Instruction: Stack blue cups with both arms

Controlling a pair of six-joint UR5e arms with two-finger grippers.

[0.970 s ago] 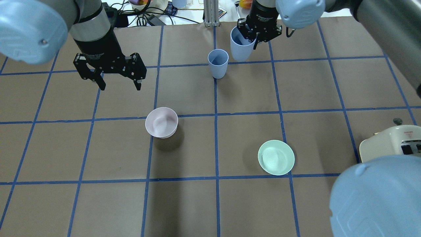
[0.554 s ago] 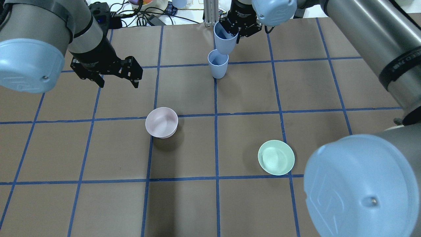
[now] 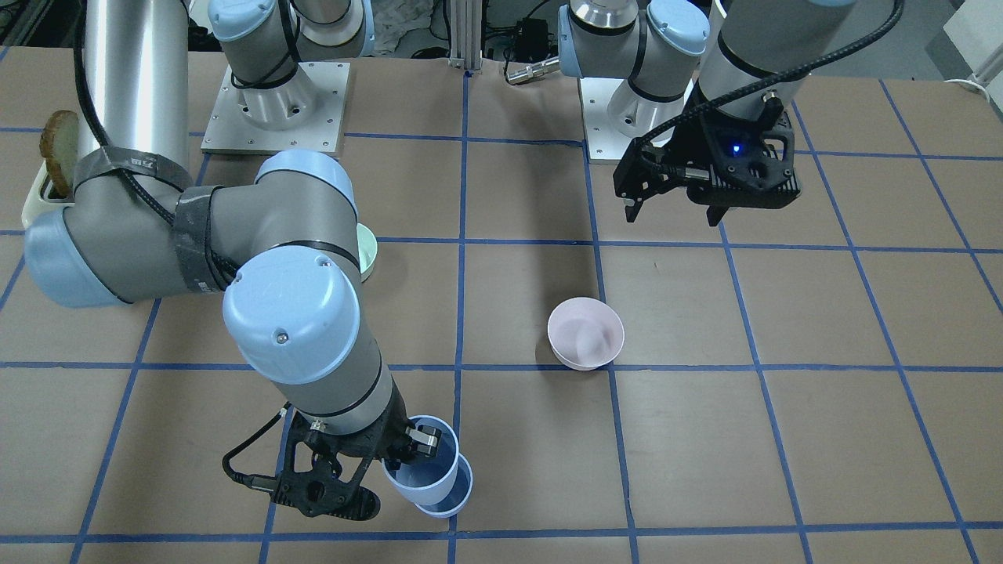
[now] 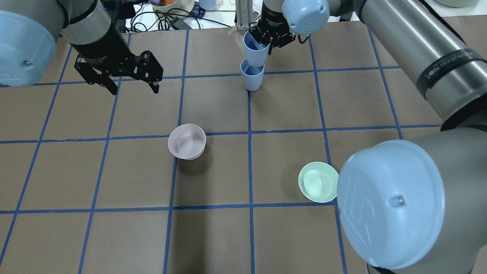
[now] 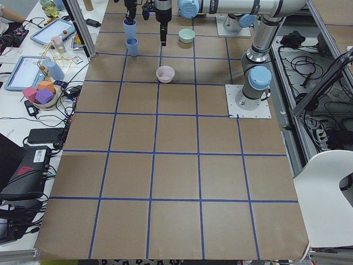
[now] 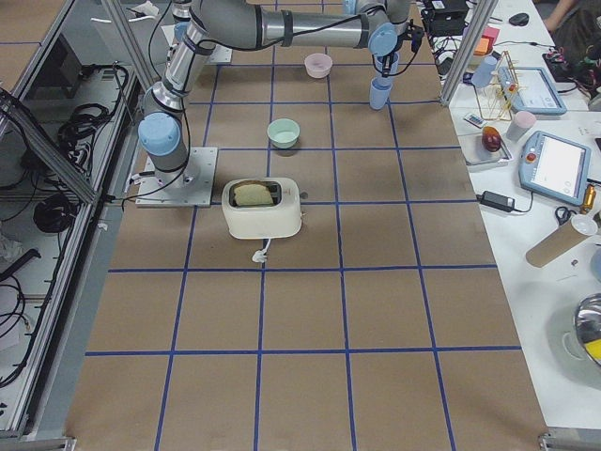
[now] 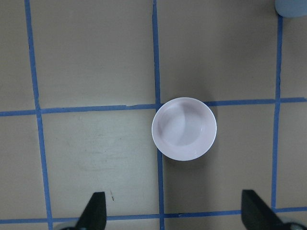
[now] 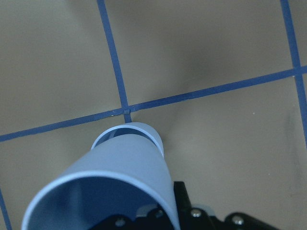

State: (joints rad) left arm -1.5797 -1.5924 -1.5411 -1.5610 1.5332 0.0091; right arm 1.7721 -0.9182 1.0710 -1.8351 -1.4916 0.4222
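One blue cup (image 4: 252,80) stands upright on the table at the far middle. My right gripper (image 4: 267,39) is shut on the rim of the second blue cup (image 4: 255,51) and holds it tilted right above the standing one, its base at that cup's rim. In the front-facing view the held cup (image 3: 423,464) overlaps the standing cup (image 3: 462,487). The right wrist view shows the held cup (image 8: 105,191) over the standing cup's mouth (image 8: 127,132). My left gripper (image 4: 134,90) is open and empty, hovering left of the cups.
A pale pink bowl (image 4: 187,141) sits left of centre, below my left gripper in the left wrist view (image 7: 183,128). A mint-green bowl (image 4: 317,182) sits on the right, near my right arm's elbow. A cream toaster (image 6: 263,209) stands on the robot's right.
My right gripper has carried its cup leftward from beside the standing cup to right over it. My left gripper has drifted slightly up and left, still open.
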